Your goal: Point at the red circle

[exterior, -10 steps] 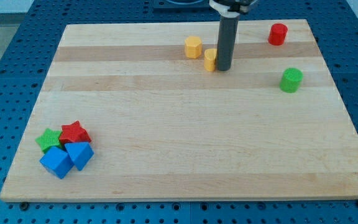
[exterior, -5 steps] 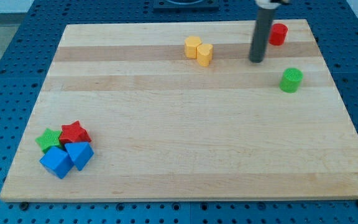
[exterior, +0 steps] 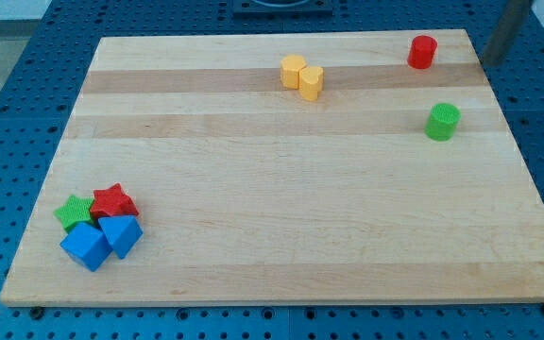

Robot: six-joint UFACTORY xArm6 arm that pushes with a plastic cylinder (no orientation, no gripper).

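The red circle point(exterior: 422, 51) stands near the board's top right corner. My tip point(exterior: 490, 61) is at the board's right edge, to the right of the red circle with a gap between them. The rod rises to the view's top right. A green circle point(exterior: 442, 122) stands below the red circle.
Two yellow blocks point(exterior: 301, 75) touch each other at the top middle. At the bottom left a green star point(exterior: 73, 212), a red star point(exterior: 112, 200) and two blue blocks point(exterior: 101, 240) are clustered. The wooden board point(exterior: 281, 189) lies on a blue pegboard.
My tip has moved right, from beside the yellow blocks, past the red circle, to the board's right edge. One yellow block has moved slightly up and left against the other; no other block has moved.
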